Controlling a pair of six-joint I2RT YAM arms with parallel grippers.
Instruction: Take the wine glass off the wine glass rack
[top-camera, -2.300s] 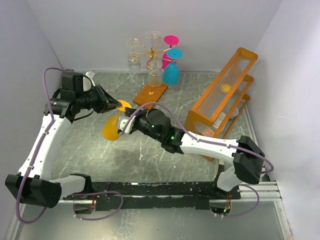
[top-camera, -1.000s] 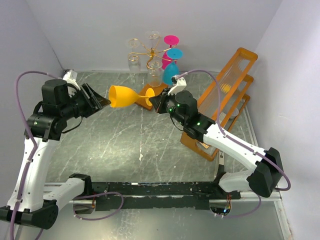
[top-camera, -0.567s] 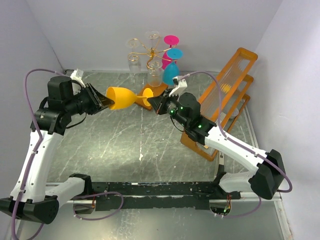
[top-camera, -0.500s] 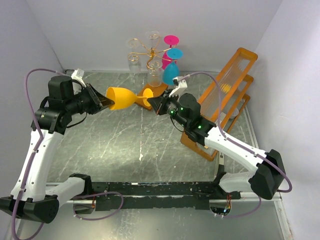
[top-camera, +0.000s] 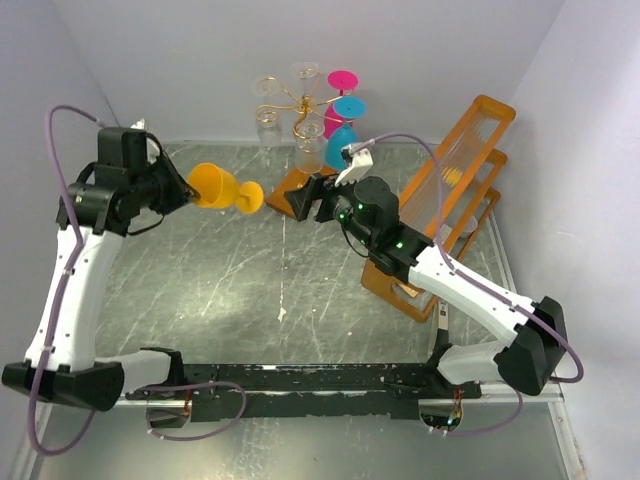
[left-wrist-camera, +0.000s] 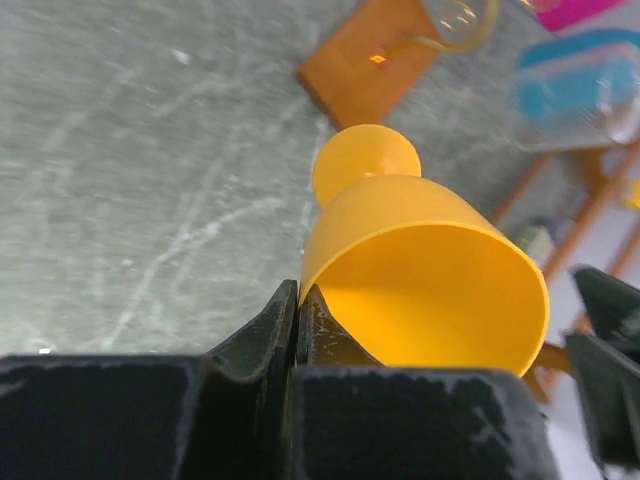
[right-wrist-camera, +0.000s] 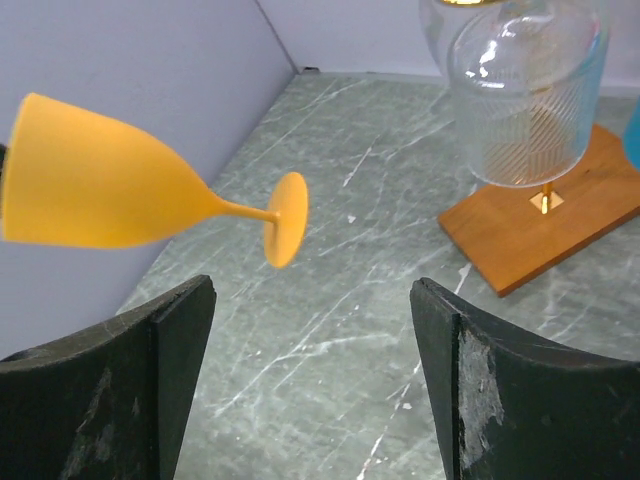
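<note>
1. Matte yellow-orange plastic wine glass is off the rack, held in mid-air over the grey marble table, lying sideways w/ foot toward the rack.
2. L gripper pinches its rim: one finger inside the bowl, one outside.
3. R gripper has jaws wide apart & holds nothing; the glass foot is near, not touching.
4. Thin gold wire wine glass rack on flat orange base stands at rear; clear glasses, pink glass & blue glass hang on it.

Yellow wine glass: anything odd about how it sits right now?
The yellow wine glass hangs sideways in mid-air; the left gripper pinches only its rim, foot toward the open right gripper, not touching.
</note>
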